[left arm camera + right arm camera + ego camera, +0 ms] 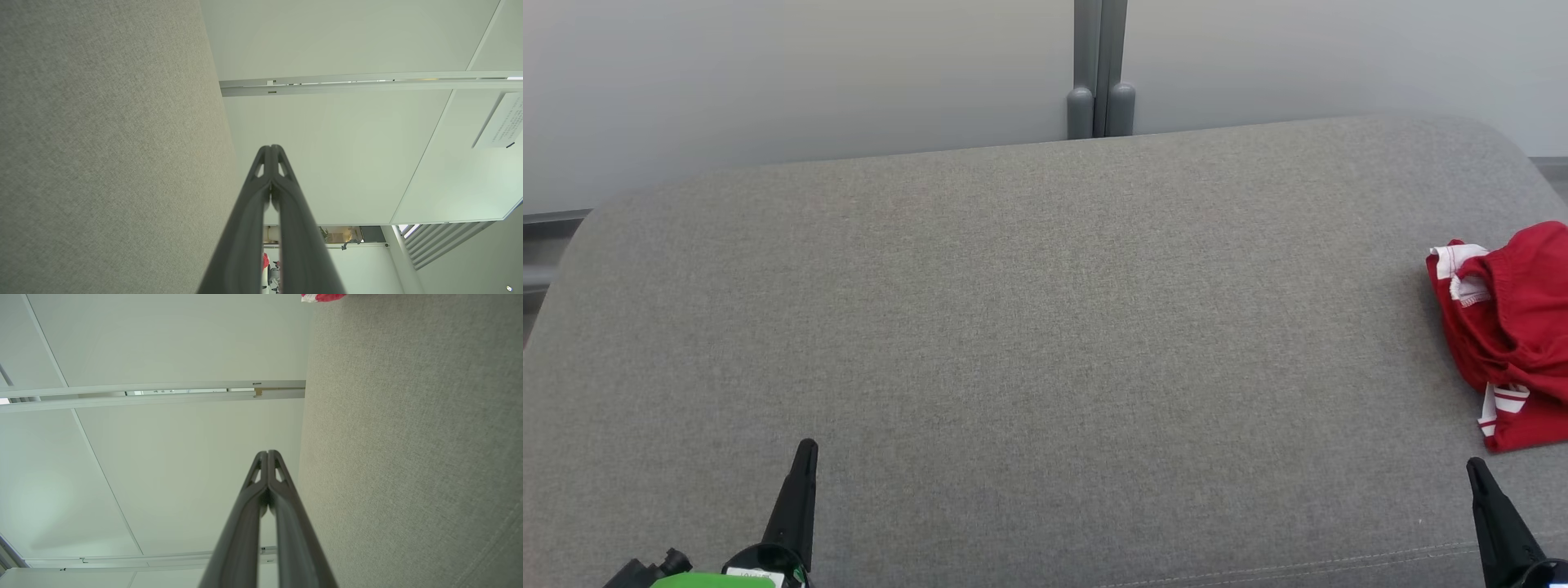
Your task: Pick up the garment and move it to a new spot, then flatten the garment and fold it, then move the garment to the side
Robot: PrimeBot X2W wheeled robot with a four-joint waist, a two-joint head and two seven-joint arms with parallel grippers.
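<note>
Lying crumpled, red garment (1517, 322), white-striped trim, maybe shorts; both jaws together, empty.

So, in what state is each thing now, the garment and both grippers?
garment: bunched up, not spread flat, lying on the grey cushion near its right end, held by nothing.
left gripper: shut, empty, far from the garment.
right gripper: shut, empty, close to the garment but not touching it.

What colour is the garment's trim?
White trim on the red garment; head view shows it best.
</note>
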